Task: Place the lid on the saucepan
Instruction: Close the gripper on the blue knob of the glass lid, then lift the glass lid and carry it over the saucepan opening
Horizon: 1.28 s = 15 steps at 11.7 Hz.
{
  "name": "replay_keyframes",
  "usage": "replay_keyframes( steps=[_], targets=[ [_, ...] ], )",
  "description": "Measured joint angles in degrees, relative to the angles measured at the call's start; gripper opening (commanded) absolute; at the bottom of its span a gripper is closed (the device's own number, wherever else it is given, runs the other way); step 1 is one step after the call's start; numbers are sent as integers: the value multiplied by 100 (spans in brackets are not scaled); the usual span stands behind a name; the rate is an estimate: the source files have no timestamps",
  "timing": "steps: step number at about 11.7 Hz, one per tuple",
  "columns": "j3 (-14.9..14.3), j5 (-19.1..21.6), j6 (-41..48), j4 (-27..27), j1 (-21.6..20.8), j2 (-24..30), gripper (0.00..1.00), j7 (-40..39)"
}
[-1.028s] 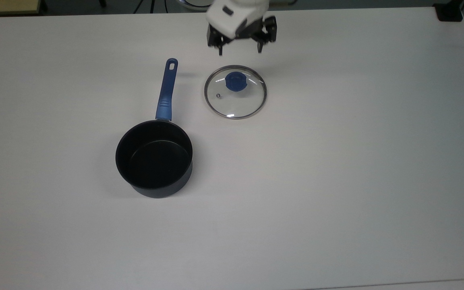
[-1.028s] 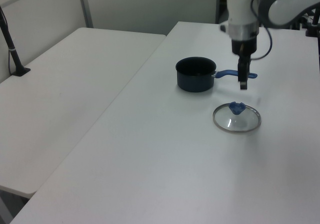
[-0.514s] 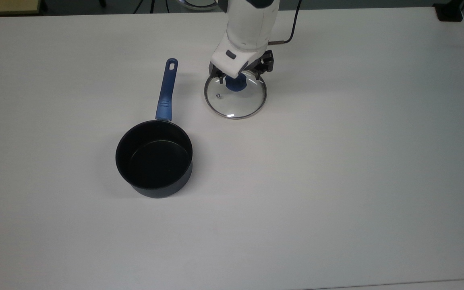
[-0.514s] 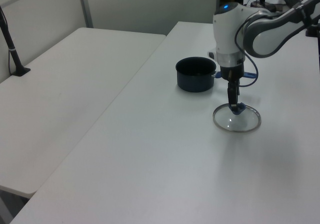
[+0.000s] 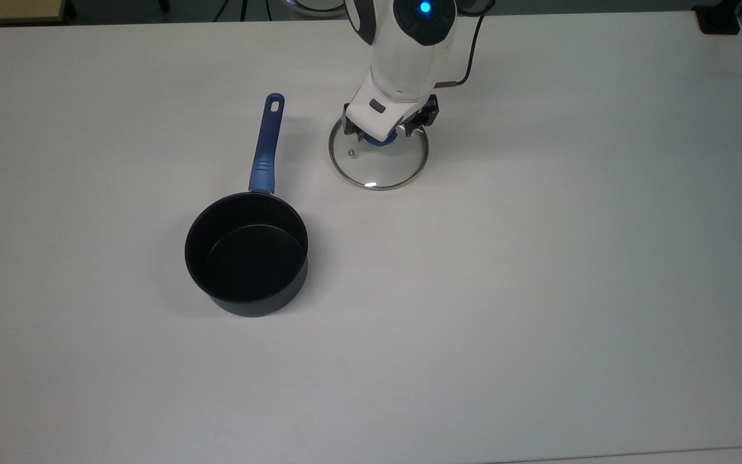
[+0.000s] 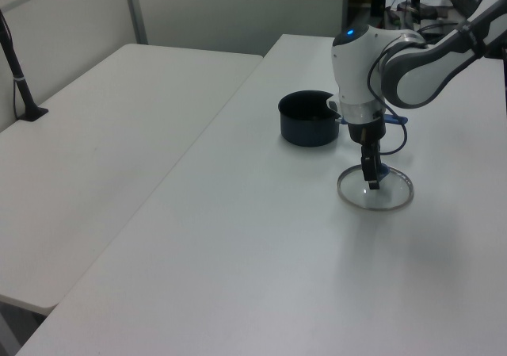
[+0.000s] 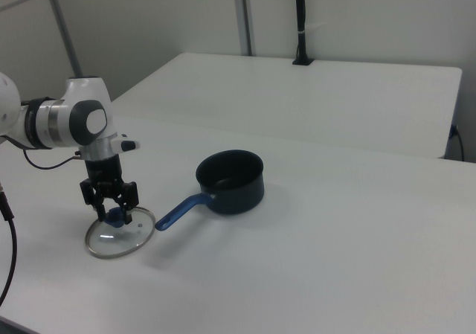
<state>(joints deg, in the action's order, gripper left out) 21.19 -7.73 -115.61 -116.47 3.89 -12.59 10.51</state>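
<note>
The lid (image 5: 380, 169), clear glass with a metal rim, lies flat on the white table (image 5: 538, 270). My gripper (image 5: 382, 133) is down over its blue knob (image 7: 114, 216), open, with one finger on each side of the knob. In the right view the fingers (image 7: 97, 209) stand a little apart from the knob. The black saucepan (image 5: 246, 254) sits upright and empty toward the top view's left of the lid. Its long blue handle (image 5: 265, 147) points to the top view's upper edge, beside the lid. The left view has the gripper (image 6: 371, 181) over the lid (image 6: 388, 200), in front of the saucepan (image 6: 307, 120).
A second white table (image 6: 111, 126) stands alongside, with a black post (image 6: 20, 78) on it. A black cable (image 5: 467, 45) trails from the arm's wrist. A dark object (image 5: 719, 19) sits at the table's corner in the top view's upper right.
My gripper has come down from above the table's far side onto the lid, and its fingers now straddle the knob. The lid has shifted very slightly. The saucepan has not moved.
</note>
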Motion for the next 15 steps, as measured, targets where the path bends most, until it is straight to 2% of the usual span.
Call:
replay_keyframes(
  steps=[2, 3, 8, 11, 15],
  targets=[
    [13, -30, 0, 1, -15, -35, 48, 205],
    [13, -33, -1, 3, -21, -41, 45, 237],
    [13, -34, 54, 85, -19, 46, 45, 292],
    [13, -34, 797, 747, 42, 367, 39, 342],
    [-69, -33, 1551, 1940, 315, 304, 39, 375]
  ],
)
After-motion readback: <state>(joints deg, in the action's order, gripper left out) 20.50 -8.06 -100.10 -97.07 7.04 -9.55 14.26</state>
